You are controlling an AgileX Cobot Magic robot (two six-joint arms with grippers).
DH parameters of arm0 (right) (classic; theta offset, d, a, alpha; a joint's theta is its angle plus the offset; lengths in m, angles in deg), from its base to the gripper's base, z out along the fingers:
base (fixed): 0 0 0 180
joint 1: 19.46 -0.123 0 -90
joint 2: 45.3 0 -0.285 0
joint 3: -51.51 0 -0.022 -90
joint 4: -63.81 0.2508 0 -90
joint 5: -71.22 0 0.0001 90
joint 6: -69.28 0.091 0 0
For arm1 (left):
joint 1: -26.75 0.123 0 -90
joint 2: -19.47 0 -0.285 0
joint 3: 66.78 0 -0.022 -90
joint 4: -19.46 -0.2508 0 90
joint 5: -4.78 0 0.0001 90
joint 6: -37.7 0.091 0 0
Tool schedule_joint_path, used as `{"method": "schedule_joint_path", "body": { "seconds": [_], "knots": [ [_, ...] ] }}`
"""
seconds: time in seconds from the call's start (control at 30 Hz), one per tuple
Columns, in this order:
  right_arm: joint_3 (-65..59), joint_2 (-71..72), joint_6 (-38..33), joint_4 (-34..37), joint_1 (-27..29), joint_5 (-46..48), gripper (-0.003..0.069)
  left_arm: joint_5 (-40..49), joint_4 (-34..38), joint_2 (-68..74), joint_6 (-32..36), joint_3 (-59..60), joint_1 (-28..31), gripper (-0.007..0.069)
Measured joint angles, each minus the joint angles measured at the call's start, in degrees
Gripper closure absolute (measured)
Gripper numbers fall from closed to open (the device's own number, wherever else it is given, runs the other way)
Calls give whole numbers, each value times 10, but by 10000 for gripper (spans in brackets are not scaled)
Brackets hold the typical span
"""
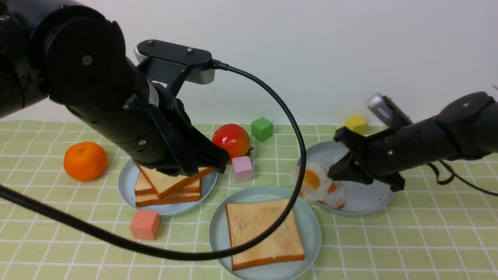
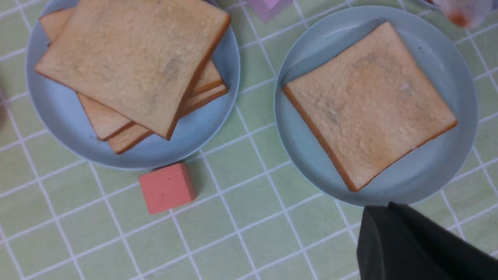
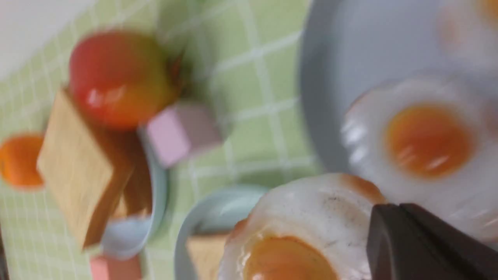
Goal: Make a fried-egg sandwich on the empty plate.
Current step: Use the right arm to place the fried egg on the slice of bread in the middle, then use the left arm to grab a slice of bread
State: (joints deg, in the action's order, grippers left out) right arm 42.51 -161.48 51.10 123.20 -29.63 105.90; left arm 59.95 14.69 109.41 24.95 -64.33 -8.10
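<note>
Mint plate: nearest to us, in the centre.
Toast slice: we see it lying flat on the mint plate.
Coral block: on the checked cloth, just left of the mint plate.
Blue plate: left and a little farther; it carries a toast stack of three slices, the top one skewed.
Left claw: fingers pressed together with nothing between them, hanging nearer to us than the stack.
Grey-blue plate: on the right.
Right claw: we see it pinching the white edge of a fried egg at that plate's left rim.
Second egg: on the grey-blue plate, just beside the first.
Pink block: between the two farther plates.
Orange: far left.
Pomegranate: behind the pink block.
Green block, yellow block: farthest, near the wall.
</note>
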Motion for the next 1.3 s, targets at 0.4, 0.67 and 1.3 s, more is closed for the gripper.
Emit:
{"method": "schedule_joint_path", "body": {
  "seconds": [0.4, 0.67, 1.3],
  "knots": [
    [0, -13, -13, -8, -131, -42, 656, -28, -87, -130, -109, 125, 0, 608],
    [0, -23, -13, -27, -140, -77, 513, -49, -114, -160, -156, 190, 0, 608],
    [52, 281, 45, -354, -144, 204, 199, -180, 147, -124, -12, 199, 291, 607]
  ]
}}
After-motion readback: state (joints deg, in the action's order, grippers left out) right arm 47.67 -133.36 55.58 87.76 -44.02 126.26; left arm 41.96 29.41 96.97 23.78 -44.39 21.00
